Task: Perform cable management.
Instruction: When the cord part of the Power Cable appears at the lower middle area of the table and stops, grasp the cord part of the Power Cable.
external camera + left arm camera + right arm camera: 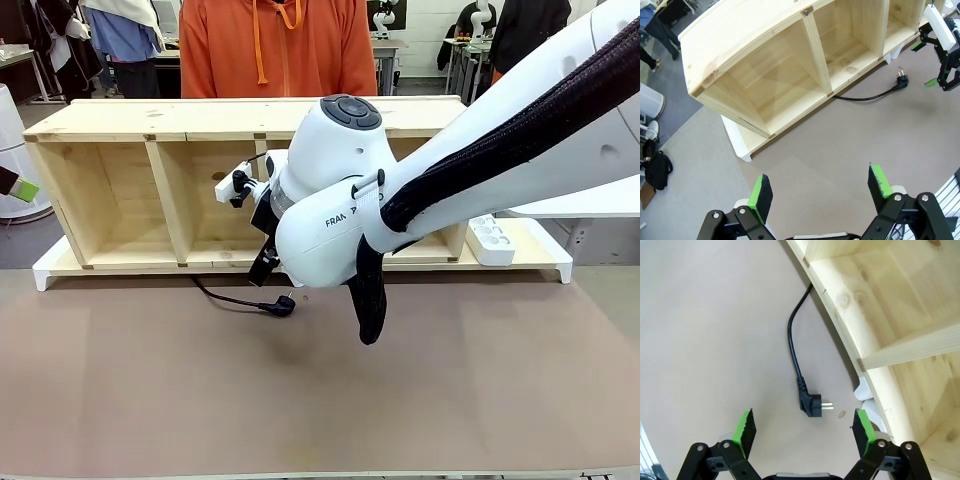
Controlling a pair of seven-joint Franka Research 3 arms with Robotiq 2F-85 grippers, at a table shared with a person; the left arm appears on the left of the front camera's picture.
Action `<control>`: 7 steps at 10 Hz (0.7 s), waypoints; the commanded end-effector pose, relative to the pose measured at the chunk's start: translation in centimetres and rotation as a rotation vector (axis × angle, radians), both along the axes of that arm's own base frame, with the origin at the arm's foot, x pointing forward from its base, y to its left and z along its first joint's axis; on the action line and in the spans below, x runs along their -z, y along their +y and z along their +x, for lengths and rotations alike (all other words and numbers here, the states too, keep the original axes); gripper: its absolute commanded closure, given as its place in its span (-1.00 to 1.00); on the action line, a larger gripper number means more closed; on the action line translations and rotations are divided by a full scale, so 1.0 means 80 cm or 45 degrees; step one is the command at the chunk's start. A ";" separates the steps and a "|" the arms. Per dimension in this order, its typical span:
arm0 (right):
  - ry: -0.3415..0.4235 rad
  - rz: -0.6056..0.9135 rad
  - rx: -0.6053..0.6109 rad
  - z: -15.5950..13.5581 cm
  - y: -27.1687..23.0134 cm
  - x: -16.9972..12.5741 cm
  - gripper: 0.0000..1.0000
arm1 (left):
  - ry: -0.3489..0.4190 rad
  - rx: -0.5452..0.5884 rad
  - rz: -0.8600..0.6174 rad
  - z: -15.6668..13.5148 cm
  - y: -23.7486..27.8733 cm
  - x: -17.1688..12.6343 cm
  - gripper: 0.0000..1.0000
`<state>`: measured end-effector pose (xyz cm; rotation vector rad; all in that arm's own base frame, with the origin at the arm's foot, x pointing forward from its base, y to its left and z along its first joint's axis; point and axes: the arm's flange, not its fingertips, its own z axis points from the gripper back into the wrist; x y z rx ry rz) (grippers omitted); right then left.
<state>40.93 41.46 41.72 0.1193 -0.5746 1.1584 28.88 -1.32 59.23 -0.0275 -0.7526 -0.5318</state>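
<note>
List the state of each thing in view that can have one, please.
Thin black power cord: lying loose on the table, plug unplugged, not gripped.
Pale wooden shelf: open front facing the robot, visible compartments empty.
Left gripper: open, holding nothing.
Right gripper: open, holding nothing, above the plug.

Robotics lab: white robot arm (335, 175) over brown bench (450, 400) (wooden shelf (110, 118) on it), person (275, 50) standing opposite.
</note>
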 end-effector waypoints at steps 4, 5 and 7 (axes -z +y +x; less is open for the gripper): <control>-0.001 -0.008 -0.001 0.000 -0.004 0.002 -1.00 | -0.004 -0.006 -0.002 0.000 0.001 -0.001 -1.00; -0.001 -0.008 -0.001 0.000 -0.004 0.002 -1.00 | -0.004 -0.006 -0.002 0.000 0.001 -0.001 -1.00; 0.046 -0.040 0.073 0.005 -0.012 0.005 -1.00 | -0.004 -0.006 -0.002 0.000 0.001 -0.001 -1.00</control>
